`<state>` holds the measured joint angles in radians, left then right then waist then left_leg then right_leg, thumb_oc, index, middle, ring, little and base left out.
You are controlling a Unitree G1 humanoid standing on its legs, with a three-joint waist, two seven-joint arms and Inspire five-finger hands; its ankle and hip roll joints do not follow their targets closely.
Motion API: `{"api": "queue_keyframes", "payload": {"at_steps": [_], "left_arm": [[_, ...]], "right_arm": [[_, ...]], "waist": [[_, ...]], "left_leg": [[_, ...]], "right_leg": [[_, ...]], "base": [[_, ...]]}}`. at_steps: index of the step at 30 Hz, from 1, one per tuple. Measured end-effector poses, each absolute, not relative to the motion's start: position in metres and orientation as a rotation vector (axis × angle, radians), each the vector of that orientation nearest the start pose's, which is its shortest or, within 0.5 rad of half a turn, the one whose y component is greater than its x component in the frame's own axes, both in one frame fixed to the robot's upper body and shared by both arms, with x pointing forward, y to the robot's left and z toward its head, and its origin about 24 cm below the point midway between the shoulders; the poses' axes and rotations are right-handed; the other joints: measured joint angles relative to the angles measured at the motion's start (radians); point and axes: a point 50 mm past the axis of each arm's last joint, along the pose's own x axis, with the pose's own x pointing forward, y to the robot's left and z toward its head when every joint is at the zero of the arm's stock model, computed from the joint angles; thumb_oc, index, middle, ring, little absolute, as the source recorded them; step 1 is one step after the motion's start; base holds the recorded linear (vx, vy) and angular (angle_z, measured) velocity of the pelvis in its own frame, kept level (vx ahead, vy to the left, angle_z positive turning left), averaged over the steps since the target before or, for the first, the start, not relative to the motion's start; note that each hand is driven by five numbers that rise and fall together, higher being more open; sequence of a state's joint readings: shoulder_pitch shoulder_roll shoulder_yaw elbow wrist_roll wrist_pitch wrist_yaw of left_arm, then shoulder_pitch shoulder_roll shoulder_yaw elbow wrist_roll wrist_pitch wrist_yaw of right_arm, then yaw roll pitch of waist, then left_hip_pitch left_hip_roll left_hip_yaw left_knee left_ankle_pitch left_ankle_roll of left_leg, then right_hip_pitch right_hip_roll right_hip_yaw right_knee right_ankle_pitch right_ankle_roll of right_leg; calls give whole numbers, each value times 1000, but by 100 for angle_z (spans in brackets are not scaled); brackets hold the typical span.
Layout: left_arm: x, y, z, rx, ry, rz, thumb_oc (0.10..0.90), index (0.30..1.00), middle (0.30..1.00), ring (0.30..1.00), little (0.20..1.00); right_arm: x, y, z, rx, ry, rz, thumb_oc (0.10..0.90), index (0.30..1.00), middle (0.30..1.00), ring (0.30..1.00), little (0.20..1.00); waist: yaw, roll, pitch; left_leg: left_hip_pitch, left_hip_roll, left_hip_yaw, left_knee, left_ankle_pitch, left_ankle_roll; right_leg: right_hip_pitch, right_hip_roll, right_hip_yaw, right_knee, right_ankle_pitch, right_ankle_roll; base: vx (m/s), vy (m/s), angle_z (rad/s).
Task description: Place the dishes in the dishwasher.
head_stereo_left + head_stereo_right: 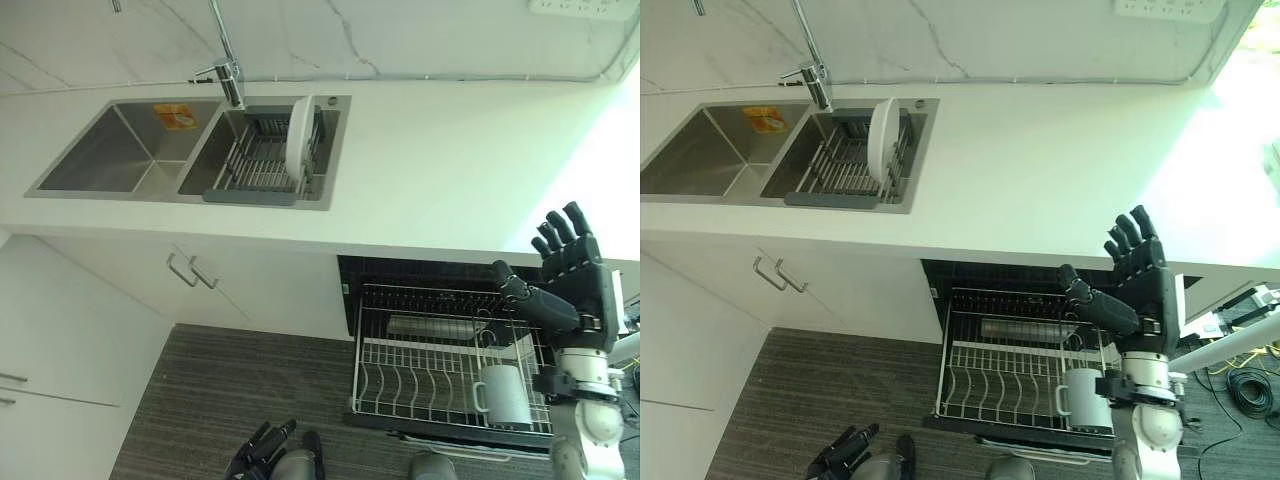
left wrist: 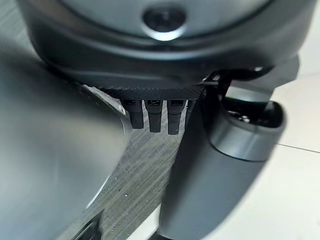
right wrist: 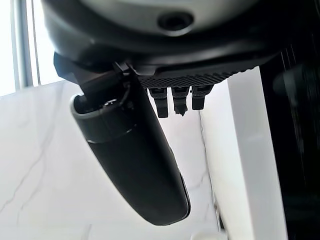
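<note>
Brushed steel sink (image 1: 120, 160) – glossy white plate (image 1: 299, 137) – wire rack (image 1: 420, 370)

**Head and wrist cameras**

Both eye views look down from the head, sharing the counter (image 1: 440, 170), sink (image 1: 715, 150) and dishwasher rack (image 1: 420, 370); each wrist view looks very closely along its own hand: left hand (image 2: 220, 165), right hand (image 3: 135, 165).

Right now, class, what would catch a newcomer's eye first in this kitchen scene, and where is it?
The robot's dark right hand is raised with straight fingers over the pulled-out wire dishwasher rack, where a white ceramic mug stands. A round white plate stands upright in the grey drying rack inside the steel sink's right basin.
</note>
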<state>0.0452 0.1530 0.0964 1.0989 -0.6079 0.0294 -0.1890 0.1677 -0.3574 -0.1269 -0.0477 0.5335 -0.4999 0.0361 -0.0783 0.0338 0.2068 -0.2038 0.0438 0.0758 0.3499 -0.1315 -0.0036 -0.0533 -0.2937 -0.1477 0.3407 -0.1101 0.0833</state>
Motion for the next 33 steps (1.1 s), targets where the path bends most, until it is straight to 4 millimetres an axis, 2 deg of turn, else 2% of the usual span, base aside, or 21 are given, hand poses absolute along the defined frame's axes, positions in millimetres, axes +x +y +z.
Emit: {"api": "queue_keyframes", "payload": {"at_steps": [2,3,4,6,7,8,10,11,13,18,20,21,22,25,26,27,28,30,31,32,33], "left_arm": [[94,218,-159,-491,1067,287,800,900,900,900,900],[83,226,-161,-446,1129,280,800,900,900,900,900],[83,227,-160,-452,1128,282,800,900,900,900,900],[84,228,-160,-452,1133,263,800,900,900,900,900],[81,229,-160,-456,1151,264,800,900,900,900,900],[79,230,-160,-471,1148,255,800,900,900,900,900],[82,229,-159,-475,1142,246,800,900,900,900,900],[87,226,-159,-481,1136,239,800,900,900,900,900],[87,224,-160,-485,1147,242,800,900,900,900,900],[79,216,-163,-517,1118,272,800,900,900,900,900],[79,217,-163,-514,1112,269,800,900,900,900,900],[81,217,-162,-519,1096,273,800,900,900,900,900],[82,216,-161,-521,1085,275,800,900,900,900,900],[84,216,-161,-484,1086,259,800,900,900,900,900],[87,219,-160,-451,1072,255,800,900,900,900,900],[90,218,-160,-432,1067,246,800,900,900,900,900],[96,217,-159,-412,1053,231,800,900,900,900,900],[98,214,-159,-365,1069,195,800,900,900,900,900],[100,215,-160,-361,1079,192,800,900,900,900,900],[102,213,-160,-361,1083,182,800,900,900,900,900],[106,212,-160,-343,1097,156,800,900,900,900,900]], "right_arm": [[212,-245,93,124,-459,-91,800,900,900,900,900],[219,-234,101,131,-497,-16,800,900,900,900,900],[220,-232,106,131,-515,-2,800,900,900,900,900],[224,-229,109,133,-519,15,800,900,900,900,900],[227,-226,111,134,-523,29,800,900,900,900,900],[233,-221,117,133,-543,56,800,900,900,900,900],[241,-215,124,120,-561,90,800,900,900,900,900],[247,-214,130,108,-578,101,800,900,900,900,900],[248,-218,124,105,-544,74,800,900,900,900,900],[241,-222,116,102,-513,52,800,900,900,900,900],[241,-223,116,105,-511,40,800,900,900,900,900],[242,-222,116,110,-513,38,800,900,900,900,900],[242,-222,114,112,-508,36,800,900,900,900,900],[242,-224,116,108,-513,38,800,900,900,900,900],[242,-226,116,98,-511,41,800,900,900,900,900],[242,-226,116,95,-509,43,800,900,900,900,900],[242,-227,116,94,-509,39,800,900,900,900,900],[238,-232,114,94,-499,8,800,900,900,900,900],[235,-233,113,103,-494,-8,800,900,900,900,900],[234,-232,113,108,-490,-9,800,900,900,900,900],[232,-232,115,135,-499,-19,800,900,900,900,900]], "waist": [[11,-3,-1],[31,-4,-3],[32,-4,-3],[35,-10,-4],[37,-11,-5],[56,-31,-19],[69,-37,-21],[59,-24,-11],[60,-10,-11],[69,-23,-7],[78,-28,-5],[83,-36,5],[85,-39,8],[63,0,9],[53,10,10],[54,16,12],[48,21,13],[34,32,14],[33,19,20],[26,0,26],[23,-7,29]], "left_leg": [[8,8,47,-1,-15,26],[15,32,105,-11,-23,49],[21,34,114,-27,-20,64],[43,35,137,-55,-11,78],[53,35,153,-66,-7,81],[45,19,199,-73,-6,83],[14,-10,222,-59,5,93],[-4,-14,221,-49,6,91],[-7,-19,212,-64,16,58],[50,-60,213,-151,86,3],[51,-80,143,-127,116,9],[26,-86,85,-73,115,-11],[19,-74,57,-55,100,-7],[-21,12,-60,-37,76,-24],[-49,57,-145,-40,73,-41],[-59,84,-168,-58,85,-59],[-65,105,-177,-63,83,-59],[-69,108,-138,-55,80,-60],[-30,60,-86,-50,86,-87],[-18,2,-48,-15,40,-35],[-1,-39,-25,15,5,8]], "right_leg": [[-15,-1,-23,-32,67,-2],[-46,24,-104,-21,67,11],[-55,60,-147,1,43,22],[-59,122,-148,41,-10,29],[-58,156,-148,59,-39,20],[-58,208,-193,61,-80,-3],[-40,228,-217,-14,-102,-28],[-49,235,-203,-36,-110,-73],[-57,239,-196,-34,-105,-103],[-83,211,-154,24,-128,-130],[-90,195,-118,50,-141,-136],[-80,188,-95,48,-135,-138],[-73,191,-86,38,-116,-138],[-65,222,-55,33,-124,-122],[-64,229,-27,35,-129,-105],[-60,228,-10,40,-128,-106],[-56,219,11,52,-139,-87],[-10,154,35,46,-165,-15],[39,85,57,21,-164,25],[69,32,56,11,-125,20],[71,-13,60,30,-68,1]], "base": [[-11,183,-71],[-8,131,-99],[-5,107,-89],[-38,58,-34],[-67,33,-67],[-132,-11,-65],[-130,-84,-50],[-46,-107,-15],[-16,-84,11],[-13,-3,-15],[23,118,-44],[46,174,-57],[70,242,-45],[110,269,-39],[224,479,-68],[233,490,-69],[306,638,-53],[325,636,-27],[337,663,-17],[281,597,-17],[213,545,-22]]}}
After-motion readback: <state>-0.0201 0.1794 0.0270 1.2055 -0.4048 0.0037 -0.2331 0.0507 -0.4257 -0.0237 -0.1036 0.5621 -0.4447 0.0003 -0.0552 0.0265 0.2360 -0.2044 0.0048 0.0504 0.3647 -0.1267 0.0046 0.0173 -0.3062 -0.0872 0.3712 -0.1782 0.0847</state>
